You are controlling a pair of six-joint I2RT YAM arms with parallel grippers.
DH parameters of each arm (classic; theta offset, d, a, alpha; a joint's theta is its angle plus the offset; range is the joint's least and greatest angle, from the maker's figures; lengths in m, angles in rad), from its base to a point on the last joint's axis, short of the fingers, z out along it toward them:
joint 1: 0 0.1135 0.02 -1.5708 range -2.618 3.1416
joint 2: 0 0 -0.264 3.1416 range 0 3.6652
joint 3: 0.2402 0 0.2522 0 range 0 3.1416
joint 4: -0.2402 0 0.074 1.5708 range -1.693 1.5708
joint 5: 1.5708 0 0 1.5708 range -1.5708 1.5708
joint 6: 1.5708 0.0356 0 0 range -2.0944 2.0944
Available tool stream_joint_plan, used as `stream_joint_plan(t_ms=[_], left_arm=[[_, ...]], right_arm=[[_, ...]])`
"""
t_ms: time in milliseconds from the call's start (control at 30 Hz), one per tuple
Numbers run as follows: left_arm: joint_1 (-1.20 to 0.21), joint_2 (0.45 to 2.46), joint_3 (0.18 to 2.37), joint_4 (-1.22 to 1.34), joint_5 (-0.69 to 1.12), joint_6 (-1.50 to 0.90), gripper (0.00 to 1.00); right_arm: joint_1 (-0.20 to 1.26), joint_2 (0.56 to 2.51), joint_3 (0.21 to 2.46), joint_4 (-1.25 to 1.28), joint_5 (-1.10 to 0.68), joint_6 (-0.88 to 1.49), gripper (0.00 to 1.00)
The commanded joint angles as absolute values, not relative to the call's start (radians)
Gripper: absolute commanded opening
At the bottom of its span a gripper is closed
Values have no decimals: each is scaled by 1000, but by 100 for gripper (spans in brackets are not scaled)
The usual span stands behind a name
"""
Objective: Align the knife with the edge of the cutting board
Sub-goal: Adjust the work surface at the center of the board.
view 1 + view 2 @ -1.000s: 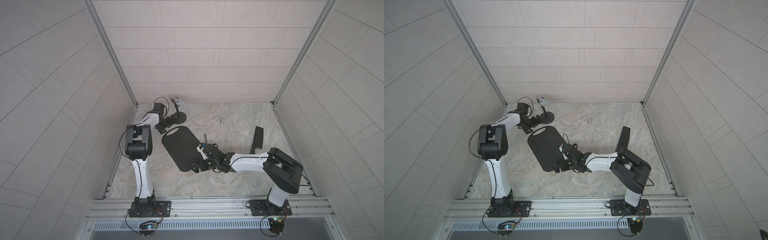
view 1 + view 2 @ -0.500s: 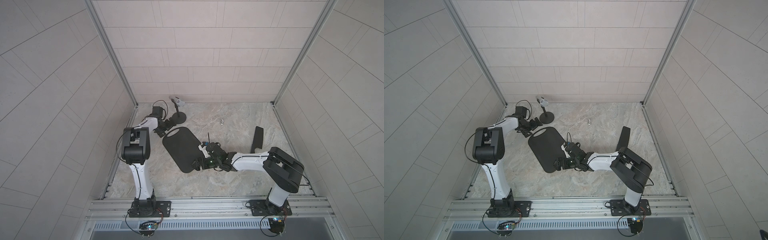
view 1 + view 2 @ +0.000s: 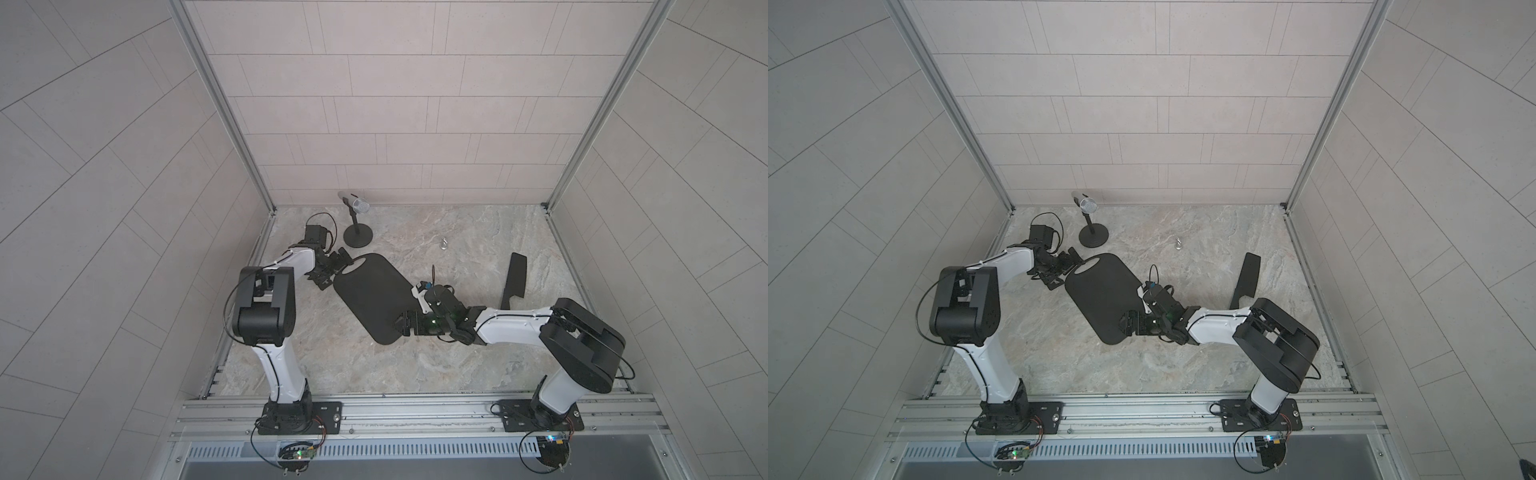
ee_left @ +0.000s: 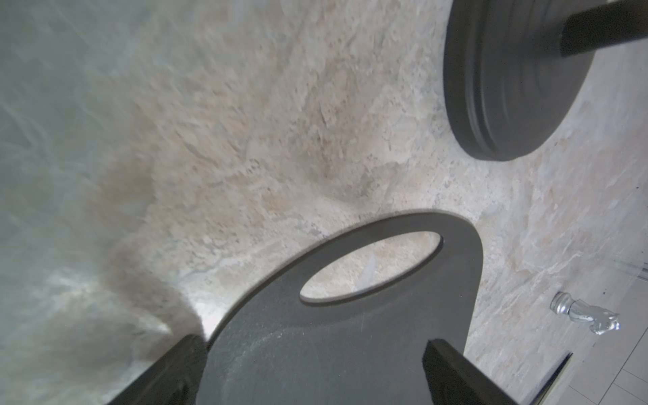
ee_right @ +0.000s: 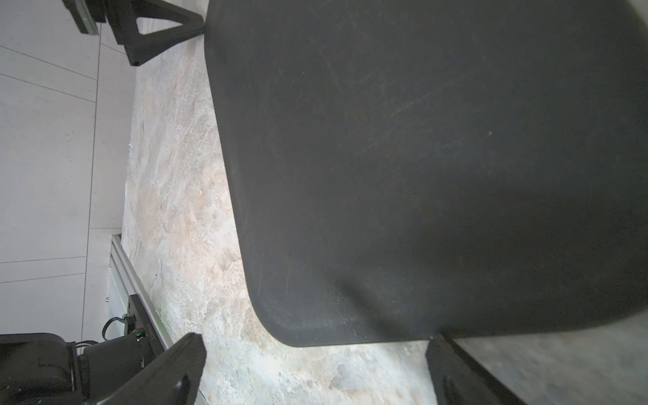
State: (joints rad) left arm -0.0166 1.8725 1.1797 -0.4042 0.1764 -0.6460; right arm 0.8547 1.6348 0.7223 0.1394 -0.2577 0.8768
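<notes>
In a top view, the left gripper (image 3: 340, 272) sits left of centre, its jaws spread wide and gripping nothing, at the handle-hole end of the cutting board (image 3: 370, 297). The board lies slantwise mid-frame. At the board's lower corner the right gripper (image 3: 407, 320) also gapes wide and empty. The knife (image 3: 515, 276) lies well apart, right of centre.

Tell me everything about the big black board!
The cutting board is a flat, matte-black rounded rectangle, faintly scratched, with an oval handle hole at its far end. It lies slanted on the marbled table. The open left gripper straddles the hole end, the open right gripper its near corner; contact is unclear.
</notes>
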Motion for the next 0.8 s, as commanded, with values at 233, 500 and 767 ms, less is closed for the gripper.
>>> stream_joint_plan(t_ms=[233,500,767], left_arm=[[-37,1785,1135,-463,158,-667,100],[-35,1793,1214,-414,150,-652,100],[-34,1890,1344,-405,174,-618,100]], right_arm=[[833,1598,640,-35,-192,871,100],[820,1580,632,-31,-184,850,100],[820,1585,605,-2,-180,847,100]])
